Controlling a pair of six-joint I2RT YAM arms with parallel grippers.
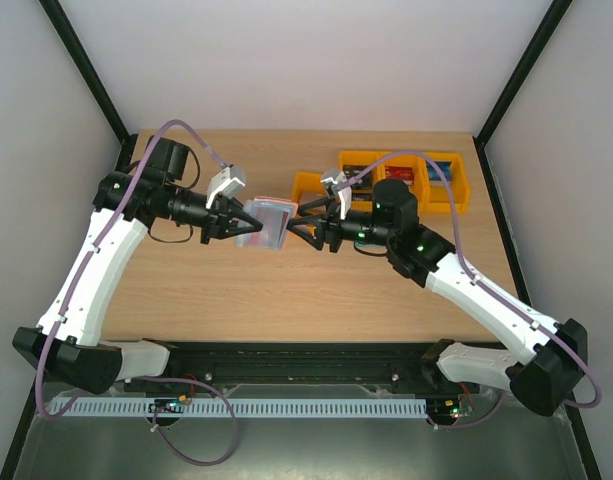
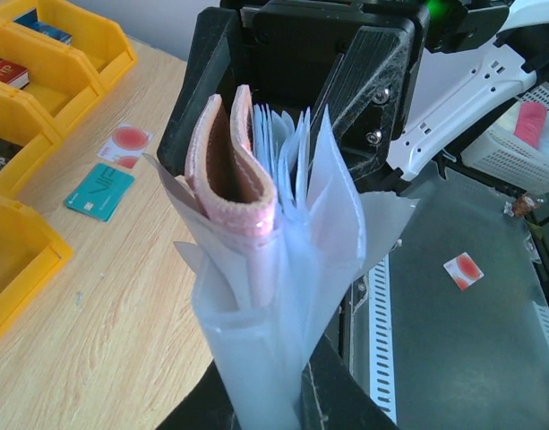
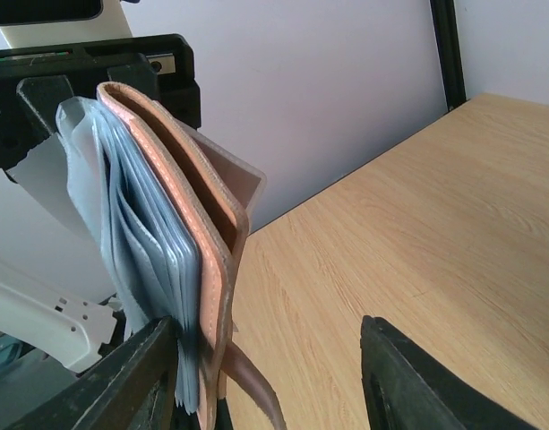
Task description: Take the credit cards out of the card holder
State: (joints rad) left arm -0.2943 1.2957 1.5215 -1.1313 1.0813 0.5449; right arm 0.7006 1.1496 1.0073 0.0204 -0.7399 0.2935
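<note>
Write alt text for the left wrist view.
The card holder stands on edge, gripped below by the left fingers, its clear sleeves fanned out. The right fingers stand open around its far edge. On the table at left: a teal card, a red-and-white card, yellow bins.

The card holder [image 2: 231, 170] looks like soft pinkish-brown leather, matt, with a fuzzy cut edge (the inner face looks smoother). Its sleeves [image 2: 283, 278] are thin translucent plastic film, faintly frosted and shiny where they crease. The right gripper's fingers [image 2: 374, 55] are black plastic, matt, with fine ridged layer lines. The table [image 2: 104, 305] shows a pale wood grain with a matt finish. The bins [image 2: 14, 240] are smooth yellow-orange plastic with a mild sheen. The arm shell [image 2: 462, 107] is glossy white plastic.
</note>
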